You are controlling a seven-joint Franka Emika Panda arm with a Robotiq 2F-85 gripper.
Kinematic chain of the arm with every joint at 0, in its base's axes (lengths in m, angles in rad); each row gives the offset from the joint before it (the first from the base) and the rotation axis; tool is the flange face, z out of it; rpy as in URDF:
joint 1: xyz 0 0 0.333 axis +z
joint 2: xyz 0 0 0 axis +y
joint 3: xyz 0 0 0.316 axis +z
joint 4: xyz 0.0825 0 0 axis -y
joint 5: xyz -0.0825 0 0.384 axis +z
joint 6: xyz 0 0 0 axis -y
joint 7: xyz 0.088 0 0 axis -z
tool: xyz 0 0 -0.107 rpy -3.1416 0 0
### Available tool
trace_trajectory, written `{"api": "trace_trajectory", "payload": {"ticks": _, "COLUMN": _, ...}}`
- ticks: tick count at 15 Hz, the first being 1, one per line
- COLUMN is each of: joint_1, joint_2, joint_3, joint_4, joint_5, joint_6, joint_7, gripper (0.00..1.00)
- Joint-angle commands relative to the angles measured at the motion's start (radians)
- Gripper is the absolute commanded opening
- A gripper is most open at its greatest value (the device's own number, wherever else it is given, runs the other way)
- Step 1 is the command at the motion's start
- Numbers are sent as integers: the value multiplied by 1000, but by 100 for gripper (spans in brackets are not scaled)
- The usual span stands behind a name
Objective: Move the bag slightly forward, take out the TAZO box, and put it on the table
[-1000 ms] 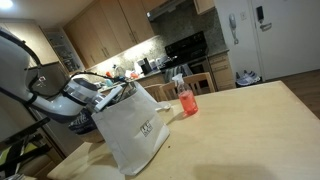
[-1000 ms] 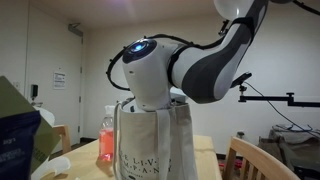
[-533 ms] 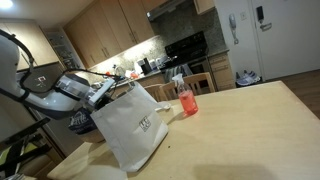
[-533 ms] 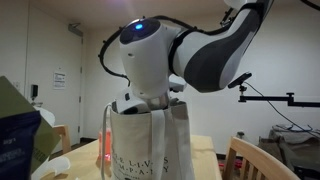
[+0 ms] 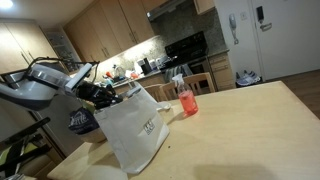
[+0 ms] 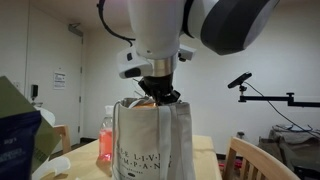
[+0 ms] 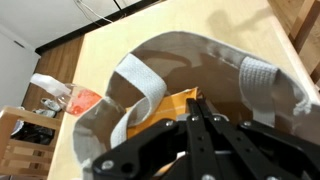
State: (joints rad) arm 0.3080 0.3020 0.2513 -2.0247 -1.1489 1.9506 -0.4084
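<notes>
Pressed tight together, the two fingers of the end effector hang right over the open top of the bag. I cannot tell if they pinch a thin bit of anything. Just under the fingertips, down inside the bag, is the orange TAZO box. Only part of it shows in the wrist view. A white handle of the bag loops across just beside the box. The bag stands up on the worktop, with its small dark print facing out in both exterior views. Just past the bag stands a red-pink bottle, close to the bag but not touching it. On the other side of the bag, in an exterior view, there is a blue snack bag. Far behind the bag are the kitchen cupboards. I think the job is well under way. I cannot tell from here if the bag is far enough forward. The box is not out yet. What is left is to lift the box out and set it on the worktop next to the bag.
</notes>
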Motion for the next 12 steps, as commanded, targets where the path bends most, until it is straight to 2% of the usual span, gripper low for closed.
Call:
{"api": "trace_trajectory", "payload": {"ticks": 1, "joint_1": 5, "joint_2": -121, "joint_3": 18, "joint_4": -89, "joint_5": -33, "joint_6": -43, "joint_7": 64, "gripper": 1}}
{"api": "trace_trajectory", "payload": {"ticks": 12, "joint_1": 10, "joint_2": -382, "joint_3": 62, "joint_4": -229, "joint_5": -23, "joint_6": -192, "joint_7": 107, "gripper": 1}}
